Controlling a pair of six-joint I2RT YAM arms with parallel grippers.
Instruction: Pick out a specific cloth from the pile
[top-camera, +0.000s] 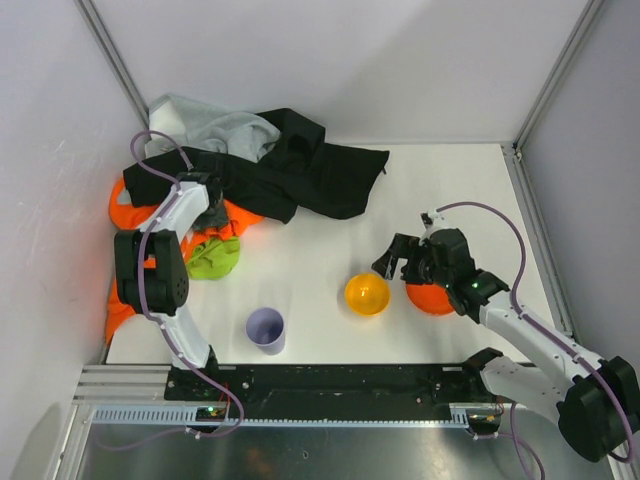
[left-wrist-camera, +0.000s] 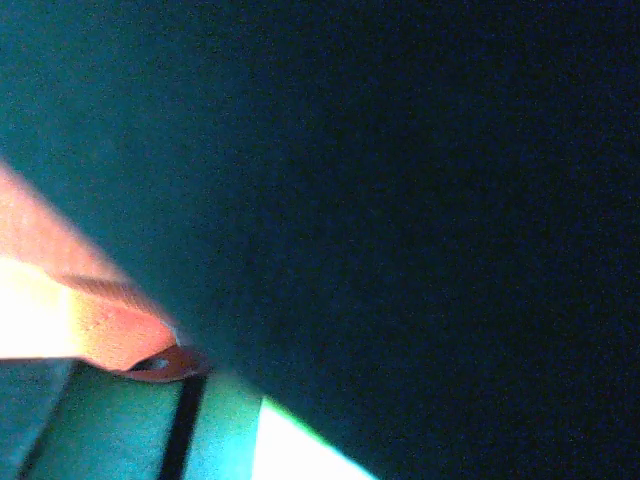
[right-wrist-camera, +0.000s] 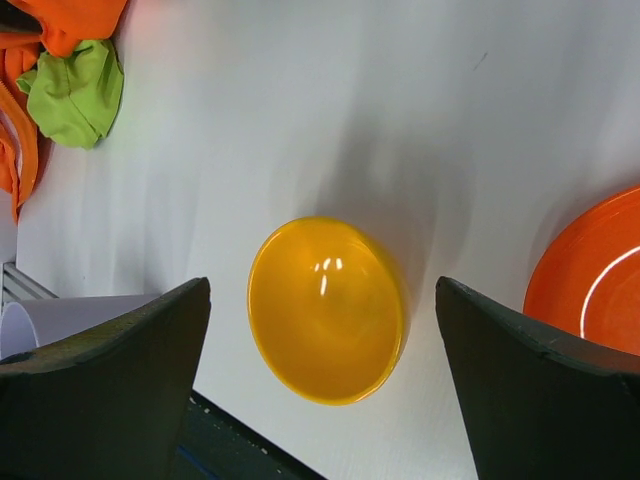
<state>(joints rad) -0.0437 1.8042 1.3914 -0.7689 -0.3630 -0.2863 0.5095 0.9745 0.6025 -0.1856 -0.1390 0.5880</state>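
The lime-green cloth (top-camera: 215, 256) lies bunched at the near edge of the pile (top-camera: 262, 160) of black, light grey and orange garments at the far left. It also shows in the right wrist view (right-wrist-camera: 75, 90). My left gripper (top-camera: 211, 208) is pushed down into the pile just above the green cloth, and its fingers are hidden by fabric. The left wrist view is almost wholly dark fabric, with orange cloth (left-wrist-camera: 90, 320) at the left. My right gripper (top-camera: 396, 262) (right-wrist-camera: 322, 290) is open and empty, hovering over a yellow bowl (right-wrist-camera: 325, 310).
The yellow bowl (top-camera: 367, 293) stands at the centre front and an orange bowl (top-camera: 428, 298) right of it under the right arm. A pale purple cup (top-camera: 266, 329) stands near the front edge. White walls close the left, back and right sides.
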